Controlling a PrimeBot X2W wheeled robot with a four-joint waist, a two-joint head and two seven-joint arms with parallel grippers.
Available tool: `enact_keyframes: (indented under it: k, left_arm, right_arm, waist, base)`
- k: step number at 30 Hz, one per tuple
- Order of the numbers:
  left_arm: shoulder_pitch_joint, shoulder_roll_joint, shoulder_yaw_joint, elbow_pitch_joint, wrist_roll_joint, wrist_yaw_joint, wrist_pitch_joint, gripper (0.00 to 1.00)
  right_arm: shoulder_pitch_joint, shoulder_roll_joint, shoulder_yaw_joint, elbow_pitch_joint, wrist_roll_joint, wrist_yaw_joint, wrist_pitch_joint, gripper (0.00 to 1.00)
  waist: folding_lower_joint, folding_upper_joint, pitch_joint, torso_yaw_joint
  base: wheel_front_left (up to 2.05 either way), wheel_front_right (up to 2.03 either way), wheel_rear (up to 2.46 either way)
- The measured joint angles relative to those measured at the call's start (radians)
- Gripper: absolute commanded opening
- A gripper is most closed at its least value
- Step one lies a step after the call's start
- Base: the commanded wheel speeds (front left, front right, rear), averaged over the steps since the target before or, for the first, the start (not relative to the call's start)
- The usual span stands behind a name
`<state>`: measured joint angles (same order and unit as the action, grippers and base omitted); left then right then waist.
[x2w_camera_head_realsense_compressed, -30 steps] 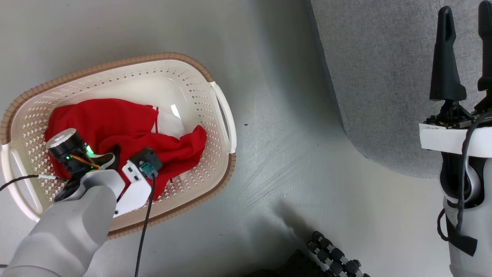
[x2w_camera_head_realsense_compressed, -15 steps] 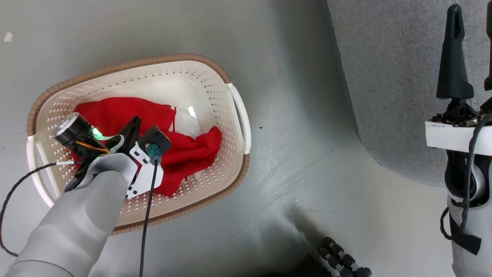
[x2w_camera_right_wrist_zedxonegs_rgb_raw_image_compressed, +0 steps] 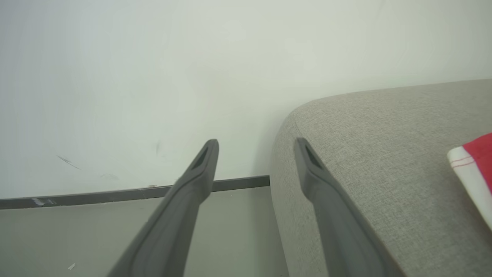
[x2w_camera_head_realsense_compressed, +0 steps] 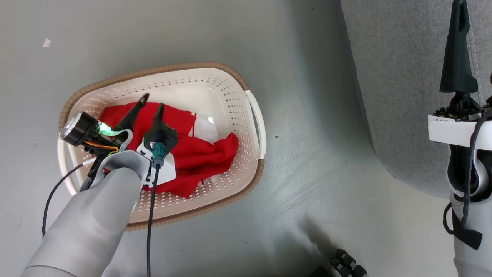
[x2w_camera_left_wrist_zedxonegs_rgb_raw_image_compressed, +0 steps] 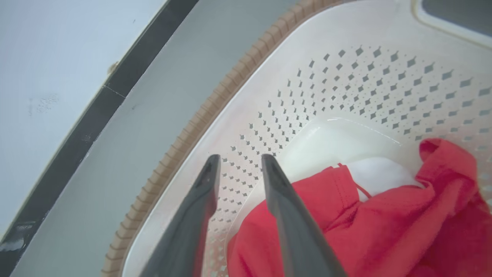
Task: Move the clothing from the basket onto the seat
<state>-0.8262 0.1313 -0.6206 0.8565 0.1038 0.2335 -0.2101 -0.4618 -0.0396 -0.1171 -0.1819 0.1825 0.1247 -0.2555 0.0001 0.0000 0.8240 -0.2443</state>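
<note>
The cream basket (x2w_camera_head_realsense_compressed: 173,68) with its brown rim stands on the floor at left centre. Red clothing (x2w_camera_head_realsense_compressed: 200,157) with a white patch lies crumpled inside it. My left gripper (x2w_camera_head_realsense_compressed: 152,103) hovers over the left part of the clothing, open, with nothing between the fingers. In the left wrist view the left gripper (x2w_camera_left_wrist_zedxonegs_rgb_raw_image_compressed: 240,158) points at the perforated wall of the basket (x2w_camera_left_wrist_zedxonegs_rgb_raw_image_compressed: 215,96), and the clothing (x2w_camera_left_wrist_zedxonegs_rgb_raw_image_compressed: 384,231) lies below and right of it. The grey seat (x2w_camera_head_realsense_compressed: 403,77) is at the right. My right gripper (x2w_camera_right_wrist_zedxonegs_rgb_raw_image_compressed: 256,142) is wide open and empty beside the corner of the seat (x2w_camera_right_wrist_zedxonegs_rgb_raw_image_compressed: 384,154).
A red garment with white trim (x2w_camera_right_wrist_zedxonegs_rgb_raw_image_compressed: 472,169) lies on the seat at the right edge. Grey floor separates basket and seat. A wall with a dark baseboard (x2w_camera_right_wrist_zedxonegs_rgb_raw_image_compressed: 115,194) is beyond. A black ribbed part (x2w_camera_head_realsense_compressed: 348,265) shows at the bottom edge, and a black cable (x2w_camera_head_realsense_compressed: 150,231) hangs from my left arm.
The camera has shifted. My left gripper has come up out of the clothing and its fingers have parted; the clothing stays in the basket. The right gripper keeps its wide opening.
</note>
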Motion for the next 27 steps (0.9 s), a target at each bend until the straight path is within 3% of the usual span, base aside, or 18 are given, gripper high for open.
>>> enact_keyframes:
  k: [2, 3, 18, 27]
  left_arm:
    - [0.005, -0.001, 0.013, -0.024, -0.011, 0.012, -0.012, 0.98]
    - [0.01, -0.001, 0.02, -0.036, -0.019, 0.017, -0.013, 1.0]
    - [0.081, -0.026, 0.161, -0.243, -0.167, 0.099, -0.042, 1.0]
    - [0.132, -0.015, 0.241, -0.391, -0.236, 0.116, -0.044, 1.0]
  right_arm:
    - [0.0, -0.001, 0.001, 0.001, -0.013, 0.0, 0.0, 1.0]
    - [0.0, -0.001, 0.003, 0.002, -0.019, 0.0, 0.0, 1.0]
    - [0.002, -0.002, 0.01, 0.035, -0.099, 0.0, 0.0, 1.0]
    - [0.016, -0.006, 0.002, 0.06, -0.115, 0.0, 0.0, 1.0]
  waist:
    - [0.0, 0.0, -0.011, 0.01]
    - [-0.0001, 0.0, -0.016, 0.015]
    - [-0.0001, 0.0, -0.119, 0.094]
    - [0.0, 0.0, -0.188, 0.132]
  base:
    - [0.0, 0.0, 0.0]
    - [0.0, 0.0, 0.0]
    - [0.0, 0.0, 0.0]
    - [0.0, 0.0, 0.0]
